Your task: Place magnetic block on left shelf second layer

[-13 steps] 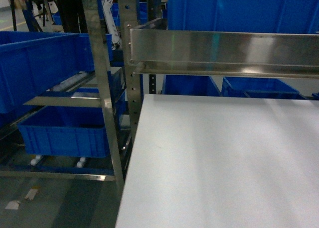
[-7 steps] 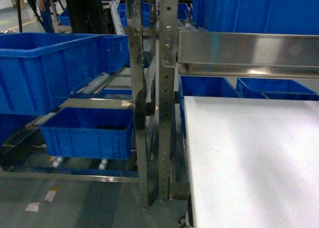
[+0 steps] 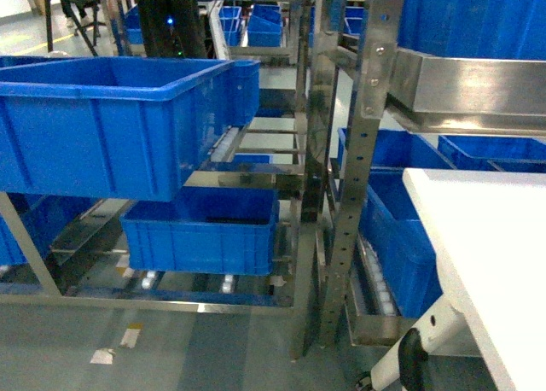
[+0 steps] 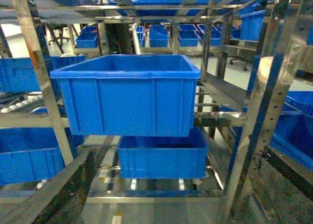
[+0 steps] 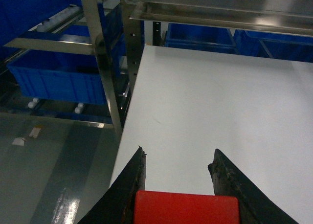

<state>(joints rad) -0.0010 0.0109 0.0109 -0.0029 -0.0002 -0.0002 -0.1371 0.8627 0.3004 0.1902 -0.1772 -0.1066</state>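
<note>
The large blue crate (image 4: 128,94) on the left shelf's second tier is open-topped, with clear air above its rim up to the steel crossbars (image 4: 146,9). Steel uprights (image 4: 36,72) flank it on both sides, narrowing the way in. A smaller blue crate (image 4: 164,155) sits directly beneath. In the head view, two perforated steel posts (image 3: 363,152) stand between the white tabletop (image 3: 490,254) and the crate.

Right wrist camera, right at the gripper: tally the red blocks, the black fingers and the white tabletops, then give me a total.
Red magnetic block: 1
Black fingers: 2
White tabletop: 1
Total: 4
</note>
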